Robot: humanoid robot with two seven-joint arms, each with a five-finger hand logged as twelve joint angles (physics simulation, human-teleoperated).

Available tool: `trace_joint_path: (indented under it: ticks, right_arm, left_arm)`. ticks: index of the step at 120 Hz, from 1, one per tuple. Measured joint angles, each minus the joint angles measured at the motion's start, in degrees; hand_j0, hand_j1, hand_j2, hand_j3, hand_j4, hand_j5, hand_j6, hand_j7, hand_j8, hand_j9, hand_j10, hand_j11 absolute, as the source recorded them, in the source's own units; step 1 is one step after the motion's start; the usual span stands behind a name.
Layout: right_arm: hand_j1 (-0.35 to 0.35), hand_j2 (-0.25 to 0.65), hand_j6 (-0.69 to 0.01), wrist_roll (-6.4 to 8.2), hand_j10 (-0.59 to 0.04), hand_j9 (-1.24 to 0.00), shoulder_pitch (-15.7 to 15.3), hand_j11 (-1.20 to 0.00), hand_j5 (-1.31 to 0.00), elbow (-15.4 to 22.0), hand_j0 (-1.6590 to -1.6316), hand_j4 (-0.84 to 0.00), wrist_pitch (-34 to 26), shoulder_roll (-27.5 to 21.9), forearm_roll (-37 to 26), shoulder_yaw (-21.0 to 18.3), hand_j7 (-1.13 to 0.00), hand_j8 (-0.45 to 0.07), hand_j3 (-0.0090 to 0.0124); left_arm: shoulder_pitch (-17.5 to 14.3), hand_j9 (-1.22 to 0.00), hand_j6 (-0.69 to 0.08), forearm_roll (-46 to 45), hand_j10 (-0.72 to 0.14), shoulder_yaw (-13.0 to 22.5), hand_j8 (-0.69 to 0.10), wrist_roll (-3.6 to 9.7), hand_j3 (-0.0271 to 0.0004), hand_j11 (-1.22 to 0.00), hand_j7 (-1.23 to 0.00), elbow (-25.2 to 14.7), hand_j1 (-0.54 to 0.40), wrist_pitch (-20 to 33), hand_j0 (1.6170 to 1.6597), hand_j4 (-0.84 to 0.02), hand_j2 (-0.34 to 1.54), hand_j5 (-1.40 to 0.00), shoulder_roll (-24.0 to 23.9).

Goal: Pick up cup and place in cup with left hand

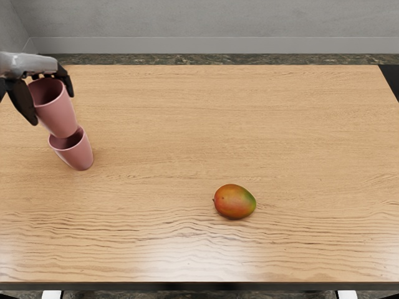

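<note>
Head view, tapered held cup [58,116], woodgrain table [168,131]

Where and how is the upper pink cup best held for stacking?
By the outer wall just under its rim, I'd say, coming from the picture's left, as the left hand does. The upper cup tapers towards its base, which is at the mouth of the lower cup; a high grip should leave that base free.

You face a room of unclear kind: flat grey wall [206,17], straight pale skirting [206,45], mottled dark floor [206,59] up top; rectangular light-brown wooden table [187,118] below.
</note>
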Motion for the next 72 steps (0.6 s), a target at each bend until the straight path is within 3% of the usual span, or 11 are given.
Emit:
trace_joint_path:
  ticks: [72]
  right_arm:
    - [-0.316,-0.005,-0.028,0.00,-0.027,-0.04,0.0,-0.04,-0.04,0.0,-1.6581,-0.028,0.0,0.0,0.0,0.0,-0.04,-0.028,0.0000]
  left_arm:
    - [0.8,-0.60,-0.294,2.7,-0.445,2.0,-0.290,0.00,0.0000,-0.60,-0.60,2.3,-0.101,0.0,1.6552,-0.439,0.06,-0.62,-2.0]
